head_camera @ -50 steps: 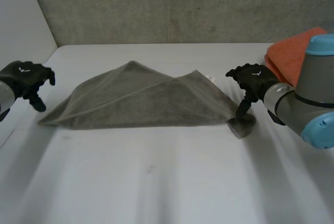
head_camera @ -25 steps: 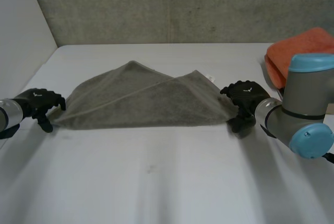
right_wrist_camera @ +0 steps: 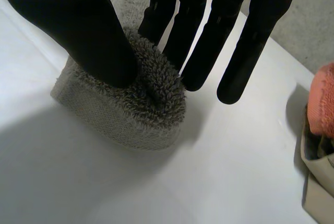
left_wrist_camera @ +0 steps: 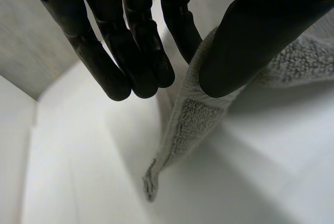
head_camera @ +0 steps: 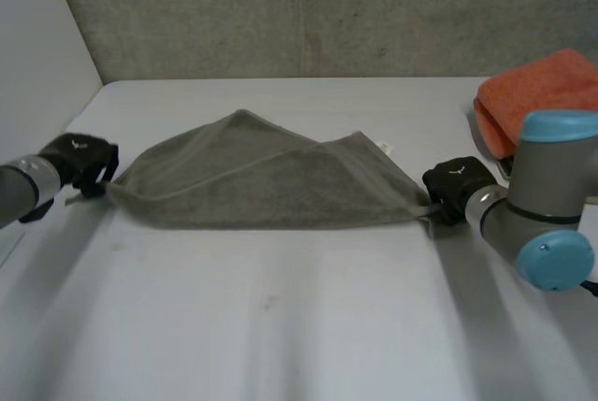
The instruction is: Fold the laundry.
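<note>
While the grey terry-cloth towel (head_camera: pixel 262 181) lies spread across the middle of the white counter (head_camera: pixel 299 326), loosely folded into a wide triangle with its peak toward the concrete back wall (head_camera: pixel 327 8), each black hand has one end of it. At the towel's left tip is the left hand (head_camera: pixel 82 160). In the left wrist view the cloth edge runs between the thumb (left_wrist_camera: pixel 250 41) and the straight fingers (left_wrist_camera: pixel 135 51) and is pinched there, and a short tail of the corner sticks out past the fingertips. At the towel's right tip, low on the counter, is the right hand (head_camera: pixel 455 186). In the right wrist view its thumb (right_wrist_camera: pixel 73 25) presses into a bunched lump of the corner with the nearest fingers (right_wrist_camera: pixel 162 10) behind it, so the lump is pinched. The other fingers are straight, just past the cloth. The towel's near edge runs fairly straight from hand to hand. A small white label (head_camera: pixel 382 147) sits at its far right edge. An orange folded towel (head_camera: pixel 537 93) lies at the counter's far right, apart from the grey one, behind the right arm (head_camera: pixel 542 214). In the right wrist view a beige cloth (right_wrist_camera: pixel 318 192) lies under the orange towel's edge.
</note>
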Motion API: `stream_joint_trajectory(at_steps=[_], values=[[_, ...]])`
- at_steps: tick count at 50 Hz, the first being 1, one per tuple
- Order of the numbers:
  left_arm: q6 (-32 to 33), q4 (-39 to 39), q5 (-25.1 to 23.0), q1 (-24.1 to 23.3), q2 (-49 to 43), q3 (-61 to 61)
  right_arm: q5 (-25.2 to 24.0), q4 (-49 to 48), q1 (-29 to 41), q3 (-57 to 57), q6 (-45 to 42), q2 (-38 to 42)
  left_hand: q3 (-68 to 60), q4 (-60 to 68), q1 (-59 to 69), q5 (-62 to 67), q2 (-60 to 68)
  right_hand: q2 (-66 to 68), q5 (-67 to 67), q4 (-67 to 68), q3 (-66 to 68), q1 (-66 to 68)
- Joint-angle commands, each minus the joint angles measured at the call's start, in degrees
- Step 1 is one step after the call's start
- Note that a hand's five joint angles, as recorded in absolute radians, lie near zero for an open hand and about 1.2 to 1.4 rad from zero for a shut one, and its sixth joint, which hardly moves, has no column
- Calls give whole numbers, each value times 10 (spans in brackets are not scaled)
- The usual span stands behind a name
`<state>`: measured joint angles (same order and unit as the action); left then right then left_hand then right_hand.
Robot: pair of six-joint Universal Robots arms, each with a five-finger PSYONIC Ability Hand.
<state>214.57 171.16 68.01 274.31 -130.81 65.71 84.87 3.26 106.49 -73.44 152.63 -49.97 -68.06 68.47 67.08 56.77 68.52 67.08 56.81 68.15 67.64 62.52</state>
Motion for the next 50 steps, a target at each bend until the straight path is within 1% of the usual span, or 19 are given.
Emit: stream_joint_trajectory(at_steps=[1,5,8,9,10,12,13,15,16,18,23,28,33,36,41,44,48,49,50], values=[[-74,29,11,-27,41,-36,-39,102,-10,-58,6,-81,-119,115,129,132,115,129,132,119,124,175],[-104,31,26,-54,55,-68,-94,183,29,-151,-36,-152,-119,115,129,132,115,129,132,119,124,175],[-117,30,40,-71,61,-88,-117,209,46,-182,-62,-180,-119,115,129,132,115,129,132,119,124,175],[-124,29,50,-81,63,-103,-127,208,48,-184,-76,-191,-119,115,129,132,115,102,105,92,97,148],[-128,29,56,-86,65,-111,-129,205,46,-181,-79,-193,-119,115,129,132,115,-51,-48,-62,-57,-6],[-132,28,68,-98,70,-127,-127,197,40,-172,-78,-198,-119,115,129,132,115,-270,-268,-281,-276,-225],[-136,24,78,-107,76,-139,-121,188,33,-155,-76,-201,-119,115,129,132,115,-413,-410,-424,-419,-367],[-140,19,85,-116,85,-148,-110,185,25,-131,-74,-199,-119,115,129,132,115,-560,-557,-571,-566,-514],[-142,15,89,-121,90,-153,-103,185,21,-117,-73,-199,-119,115,129,132,115,-571,-568,-581,-576,-525],[-143,1,94,-134,108,-160,-83,186,8,-71,-66,-194,-119,115,129,132,115,-571,-568,-581,-576,-525],[-140,-30,91,-156,160,-157,-69,189,13,39,-43,-140,-119,115,129,132,115,-571,-568,-581,-576,-525],[-141,-45,80,-166,223,-124,-76,187,50,163,-18,-55,-119,115,129,132,115,-571,-568,-581,-576,-525],[-140,-39,63,-170,302,-59,-100,189,87,312,9,72,-119,115,129,132,115,-571,-568,-581,-576,-525],[-140,-32,57,-172,330,-35,-114,192,101,365,27,122,-119,115,129,132,115,-562,-560,-573,-568,-517],[-144,-7,45,-170,373,5,-126,190,119,462,62,218,-119,115,129,132,115,-473,-471,-484,-479,-428],[-145,0,45,-166,383,13,-124,189,124,493,70,253,-119,115,129,132,115,-457,-454,-467,-462,-411],[-153,2,42,-153,391,18,-112,178,133,533,85,297,-119,115,129,132,115,-366,-363,-376,-371,-320],[-156,3,45,-151,391,17,-103,166,134,546,93,310,-119,115,129,132,115,-309,-306,-320,-315,-263],[-158,3,46,-149,392,17,-101,160,135,551,99,315,-119,115,129,132,115,-288,-286,-299,-294,-243]])
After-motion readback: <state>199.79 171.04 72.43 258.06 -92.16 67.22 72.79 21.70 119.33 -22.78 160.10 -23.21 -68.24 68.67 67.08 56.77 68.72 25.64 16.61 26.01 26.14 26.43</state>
